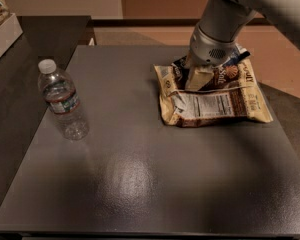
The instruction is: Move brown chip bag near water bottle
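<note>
The brown chip bag (215,106) lies crinkled on the dark table (140,184) at the right, its white label panel facing up. My gripper (197,78) comes down from the upper right onto the bag's far left part and is shut on it, bunching the bag there. The water bottle (62,101) stands upright at the table's left side, clear with a white cap and a dark label band, well apart from the bag.
A smaller dark blue and white bag (240,54) peeks out behind my gripper at the table's far right. A white box (2,31) sits on a darker surface at the far left. The floor beyond is tan.
</note>
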Available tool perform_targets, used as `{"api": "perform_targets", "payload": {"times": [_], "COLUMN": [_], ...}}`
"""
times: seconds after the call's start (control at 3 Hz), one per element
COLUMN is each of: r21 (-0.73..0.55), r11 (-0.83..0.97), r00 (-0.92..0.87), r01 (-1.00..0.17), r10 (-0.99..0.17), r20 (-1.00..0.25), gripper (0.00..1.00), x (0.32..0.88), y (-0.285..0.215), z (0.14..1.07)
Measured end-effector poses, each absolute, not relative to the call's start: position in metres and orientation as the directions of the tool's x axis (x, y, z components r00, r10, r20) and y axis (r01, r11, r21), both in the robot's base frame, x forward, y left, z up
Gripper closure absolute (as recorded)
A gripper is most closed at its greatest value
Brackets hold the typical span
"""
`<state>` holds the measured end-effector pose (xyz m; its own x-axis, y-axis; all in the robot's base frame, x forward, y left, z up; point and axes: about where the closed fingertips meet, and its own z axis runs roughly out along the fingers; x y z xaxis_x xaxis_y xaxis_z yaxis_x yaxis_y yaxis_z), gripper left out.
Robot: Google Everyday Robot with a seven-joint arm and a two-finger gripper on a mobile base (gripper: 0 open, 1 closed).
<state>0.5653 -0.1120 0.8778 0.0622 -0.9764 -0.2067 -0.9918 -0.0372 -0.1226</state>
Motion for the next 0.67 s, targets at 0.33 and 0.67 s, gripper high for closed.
{"api": "perform_targets", "payload": {"times": [0.33, 0.67], "r21": [-0.137, -0.109], "r11": [-0.057, -0.063], "r00": [0.088, 0.090], "r01": [-0.989, -0.992], "r10": [-0.970, -0.960], "r20": [-0.227, -0.265], "gripper": [1.00, 1.00], "x": [0.562, 0.562], "y": [-0.091, -0.059], "z": [0.892, 0.902]}}
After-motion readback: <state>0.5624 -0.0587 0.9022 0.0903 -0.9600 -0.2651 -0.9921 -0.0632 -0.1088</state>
